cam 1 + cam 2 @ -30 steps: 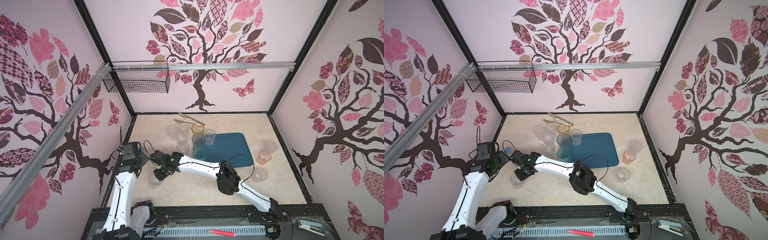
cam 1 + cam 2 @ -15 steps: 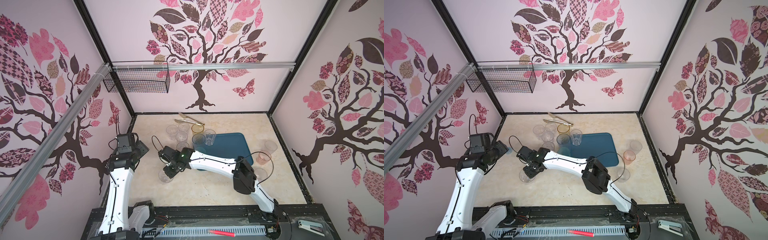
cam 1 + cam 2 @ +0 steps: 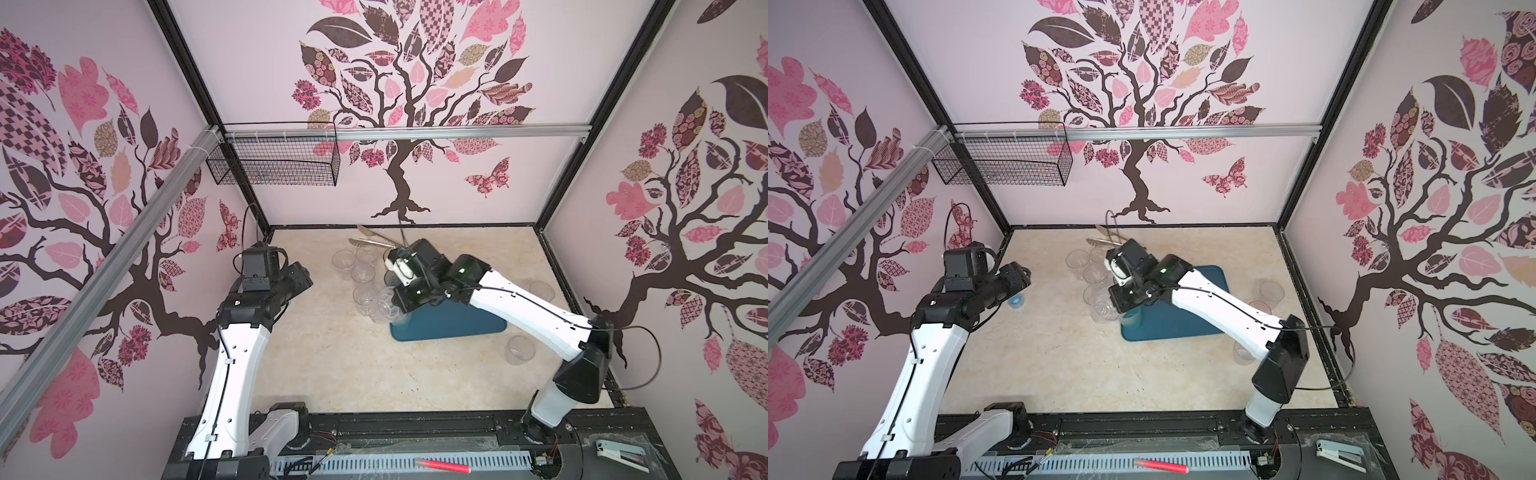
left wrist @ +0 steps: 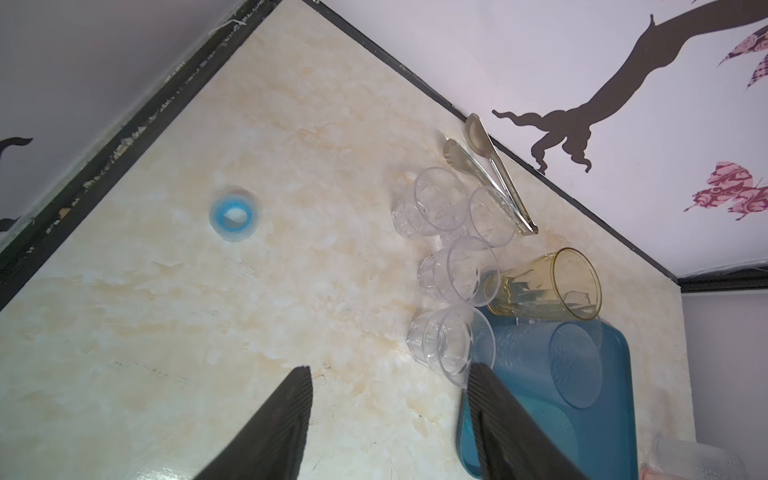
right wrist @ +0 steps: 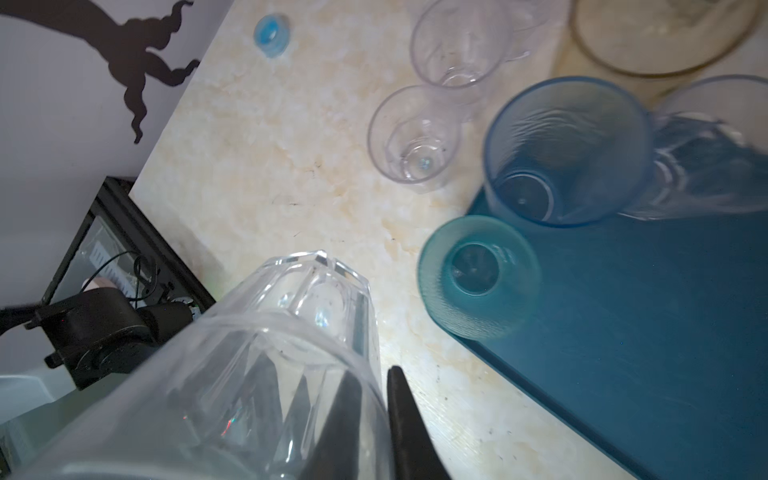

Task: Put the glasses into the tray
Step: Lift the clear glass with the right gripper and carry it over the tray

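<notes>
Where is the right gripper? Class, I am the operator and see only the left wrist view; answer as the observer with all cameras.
Observer: The right gripper is shut on a clear faceted glass, pinching its wall.
Operator: Is it in the tray yet?
Observer: No; in a top view it hangs tilted beside the left edge of the tray.
Operator: Any glass I miss?
Observer: One clear glass stands on the table right of the tray.

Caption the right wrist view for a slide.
Right pincer grips a clear faceted glass by its wall, tilted above the table, near the teal tumbler at the tray corner.
</notes>
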`<state>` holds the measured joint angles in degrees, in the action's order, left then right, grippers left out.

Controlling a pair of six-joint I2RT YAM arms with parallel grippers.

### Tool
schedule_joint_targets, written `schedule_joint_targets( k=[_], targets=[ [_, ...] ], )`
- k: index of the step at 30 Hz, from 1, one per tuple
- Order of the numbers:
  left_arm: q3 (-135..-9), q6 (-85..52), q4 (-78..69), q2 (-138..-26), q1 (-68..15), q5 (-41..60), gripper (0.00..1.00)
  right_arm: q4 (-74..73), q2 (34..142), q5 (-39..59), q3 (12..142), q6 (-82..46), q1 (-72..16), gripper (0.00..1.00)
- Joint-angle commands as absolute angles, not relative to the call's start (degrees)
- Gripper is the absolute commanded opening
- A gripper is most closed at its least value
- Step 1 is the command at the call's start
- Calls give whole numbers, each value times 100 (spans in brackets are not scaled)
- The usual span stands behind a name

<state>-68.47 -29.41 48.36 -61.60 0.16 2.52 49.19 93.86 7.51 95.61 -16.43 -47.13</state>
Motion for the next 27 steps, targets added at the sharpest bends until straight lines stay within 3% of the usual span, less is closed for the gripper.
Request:
schedule_joint_targets(
  k=[1,7,12,27],
  targets=[
    [-7084,-2851,4516,-6355,-373,401,63,5383,8955,701,9408,-1445,-4118,0],
    [-6996,-2555,3883,-6702,-1689,-211,64,5728,8896,-163,9208,-1211,-3224,0],
    [-6734,-2404,3264,-6894,-2270,-290,64,5603,9210,-587,8809,-1321,-3029,0],
    [-6523,-2118,2735,-7381,-2366,-176,64,5071,10825,-537,8884,-1594,-3021,5]
  ],
)
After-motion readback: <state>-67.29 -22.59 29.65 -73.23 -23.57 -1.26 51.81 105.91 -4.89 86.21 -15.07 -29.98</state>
